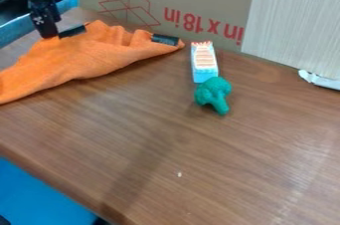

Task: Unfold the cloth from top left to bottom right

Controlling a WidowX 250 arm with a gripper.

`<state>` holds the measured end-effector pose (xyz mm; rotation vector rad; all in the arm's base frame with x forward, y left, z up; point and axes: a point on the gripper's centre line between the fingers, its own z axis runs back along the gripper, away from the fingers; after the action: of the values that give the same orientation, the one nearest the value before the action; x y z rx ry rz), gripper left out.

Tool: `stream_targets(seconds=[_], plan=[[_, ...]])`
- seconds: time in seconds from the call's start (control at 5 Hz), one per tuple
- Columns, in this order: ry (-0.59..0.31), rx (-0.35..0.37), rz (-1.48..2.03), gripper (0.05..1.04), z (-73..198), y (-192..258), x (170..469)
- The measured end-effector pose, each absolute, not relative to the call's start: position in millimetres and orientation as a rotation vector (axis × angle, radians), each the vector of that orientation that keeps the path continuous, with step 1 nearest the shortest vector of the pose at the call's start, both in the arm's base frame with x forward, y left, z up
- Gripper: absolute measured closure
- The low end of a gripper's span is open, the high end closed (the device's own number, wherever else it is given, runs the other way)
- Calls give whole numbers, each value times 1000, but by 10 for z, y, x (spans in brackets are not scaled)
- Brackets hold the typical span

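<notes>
Hangs down at upper left as a black robotic gripper [47, 33], at the far edge of a rumpled orange fabric cloth [83, 56]; cannot tell whether clenched or released.

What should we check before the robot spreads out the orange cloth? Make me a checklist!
1. Hand right by the orange cloth: ok, at its upper edge.
2. Hand has a good hold on the cloth: cannot tell.
3. Cloth spread flat: not ok, it's bunched and wrinkly.
4. Toy broccoli not touching the cloth: ok.
5. Little blue-and-white box not touching the cloth: ok, but it's close.
</notes>
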<state>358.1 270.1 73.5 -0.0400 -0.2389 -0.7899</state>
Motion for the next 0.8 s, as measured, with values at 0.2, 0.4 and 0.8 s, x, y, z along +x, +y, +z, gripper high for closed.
stream_targets(seconds=[0.2, 0.4, 0.8], plan=[[-237, -64, -780, 81, 744, 2655, 3581], [-250, -44, -770, 81, 848, 2660, 3651], [-227, -45, -742, 81, 819, 2583, 3865]])
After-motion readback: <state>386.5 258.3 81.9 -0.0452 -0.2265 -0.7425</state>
